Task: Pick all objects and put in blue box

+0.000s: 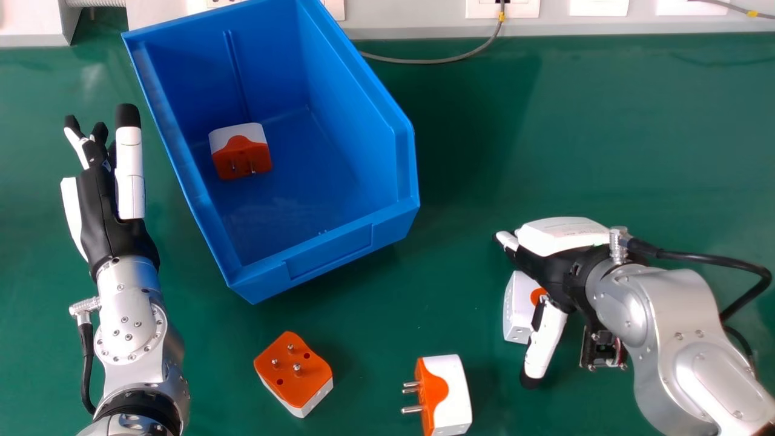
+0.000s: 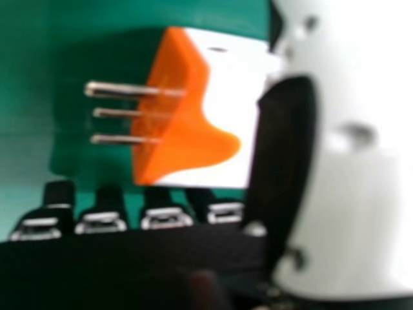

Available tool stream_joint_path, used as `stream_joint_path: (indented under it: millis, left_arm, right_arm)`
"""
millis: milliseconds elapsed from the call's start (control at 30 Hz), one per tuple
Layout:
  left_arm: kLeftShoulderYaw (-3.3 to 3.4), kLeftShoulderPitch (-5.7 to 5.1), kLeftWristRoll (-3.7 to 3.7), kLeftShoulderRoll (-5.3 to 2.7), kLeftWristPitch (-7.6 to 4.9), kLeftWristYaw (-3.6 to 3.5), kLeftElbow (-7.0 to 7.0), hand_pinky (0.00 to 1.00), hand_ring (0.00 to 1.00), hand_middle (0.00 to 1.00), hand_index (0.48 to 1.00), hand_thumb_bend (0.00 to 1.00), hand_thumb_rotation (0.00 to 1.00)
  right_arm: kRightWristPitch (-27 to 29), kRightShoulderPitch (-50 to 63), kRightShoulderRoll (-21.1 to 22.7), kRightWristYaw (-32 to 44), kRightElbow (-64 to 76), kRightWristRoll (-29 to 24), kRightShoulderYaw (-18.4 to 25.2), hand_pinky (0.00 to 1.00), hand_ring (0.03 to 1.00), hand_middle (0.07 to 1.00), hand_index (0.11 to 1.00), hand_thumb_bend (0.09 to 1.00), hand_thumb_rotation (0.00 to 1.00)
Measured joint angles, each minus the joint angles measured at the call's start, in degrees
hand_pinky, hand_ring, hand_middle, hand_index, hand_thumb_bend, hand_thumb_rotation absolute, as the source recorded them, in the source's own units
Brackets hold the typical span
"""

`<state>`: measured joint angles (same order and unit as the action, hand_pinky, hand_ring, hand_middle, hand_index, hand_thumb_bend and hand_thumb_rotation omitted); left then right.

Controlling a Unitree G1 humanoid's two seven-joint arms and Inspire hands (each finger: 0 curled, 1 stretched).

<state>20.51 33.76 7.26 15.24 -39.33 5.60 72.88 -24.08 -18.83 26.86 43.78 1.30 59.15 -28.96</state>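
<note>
The blue box [image 1: 327,257] holds one orange-and-white plug adapter [image 1: 241,151]. Below the box on the table lie an adapter with pins up [image 1: 293,372] and another with pins pointing left [image 1: 445,393]. My right hand [image 1: 545,272] is over a third table adapter [image 1: 519,309], its thumb hanging on the near side, fingers extended. In the right hand view that adapter [image 2: 222,97] lies between the hand's thumb [image 2: 348,161] and the fingertips, pins facing away from the thumb; the hand [image 2: 164,216] is open. Left of the box, my left hand [image 1: 103,194] is open and holds nothing.
A green table [image 1: 605,139] carries everything. White sockets [image 1: 502,8] and a grey cable [image 1: 436,61] run along the back edge behind the box. The box's left wall stands close beside my left hand.
</note>
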Motion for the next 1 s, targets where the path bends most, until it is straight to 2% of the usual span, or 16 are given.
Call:
stream_joint_path:
  millis: [400,500,600,733,1000]
  left_arm:
    - [0.03,-0.01,-0.03,0.48,0.1,-0.1,0.02,0.93,0.97,0.99,0.989,1.0,0.9]
    - [0.09,-0.01,-0.01,0.56,0.1,-0.15,0.03,0.93,0.97,0.99,0.988,1.0,0.9]
    - [0.18,0.0,0.04,0.56,0.1,-0.47,0.03,0.93,0.97,0.99,0.987,1.0,0.9]
    - [0.19,-0.01,0.04,0.56,0.09,-0.25,0.02,0.93,0.97,0.99,0.987,1.0,0.9]
    - [0.56,-0.01,0.15,0.55,0.08,-0.55,0.02,0.93,0.97,0.99,0.986,1.0,0.9]
  right_arm:
    - [0.56,0.91,-1.99,-7.65,-2.73,0.05,-0.46,0.86,1.0,1.0,1.0,1.0,0.11]
    - [0.89,-0.07,-2.1,-8.09,-4.14,0.1,-0.97,0.81,1.0,1.0,1.0,1.0,0.08]
    - [1.17,-1.59,-2.39,-9.16,-6.2,0.1,-1.33,0.77,0.997,1.0,0.996,1.0,0.06]
    - [1.18,-2.68,-2.61,-10.06,-7.8,0.15,-1.92,0.74,0.981,1.0,0.977,1.0,0.04]
    - [1.26,-4.12,-2.94,-10.88,-10.13,2.67,-4.29,0.62,0.829,0.92,0.905,0.931,0.03]
